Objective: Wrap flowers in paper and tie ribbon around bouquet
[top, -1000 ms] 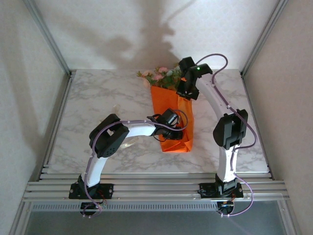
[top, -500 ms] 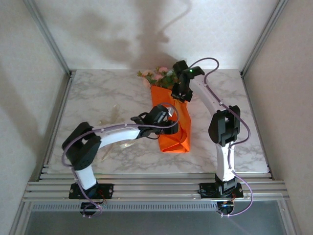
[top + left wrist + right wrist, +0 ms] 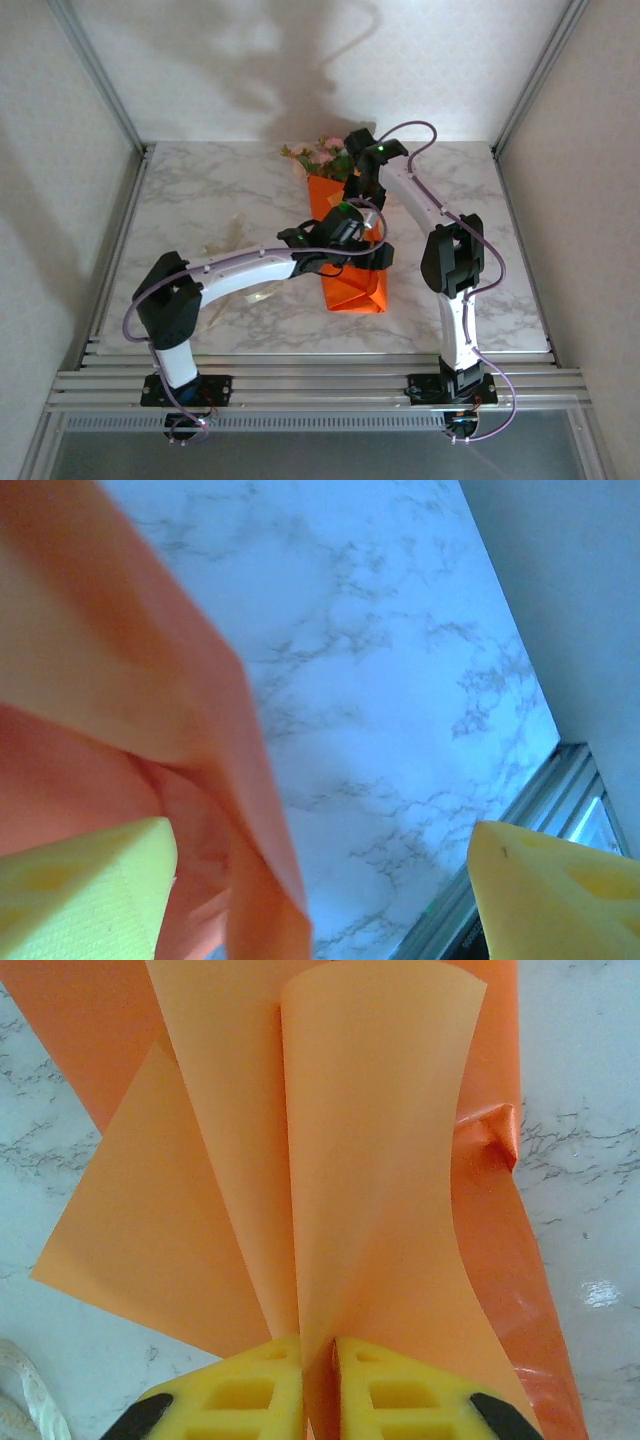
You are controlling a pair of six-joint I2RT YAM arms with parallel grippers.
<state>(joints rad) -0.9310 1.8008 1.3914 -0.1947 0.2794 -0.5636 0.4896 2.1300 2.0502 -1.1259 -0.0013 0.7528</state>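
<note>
Item: orange paper (image 3: 350, 292) folded lengthwise around flowers (image 3: 322, 157), lying mid-surface (image 3: 200, 190), blooms at the far end. I see my right claw (image 3: 318, 1385) pinched tight on a raised fold of the paper near the blooms. My left claw (image 3: 320, 900) gapes wide at the paper's near end, gripping nothing

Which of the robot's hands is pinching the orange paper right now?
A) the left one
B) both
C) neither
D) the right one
D: the right hand has its yellow fingers shut on a fold of the paper, while the left hand has its fingers wide apart.
</note>
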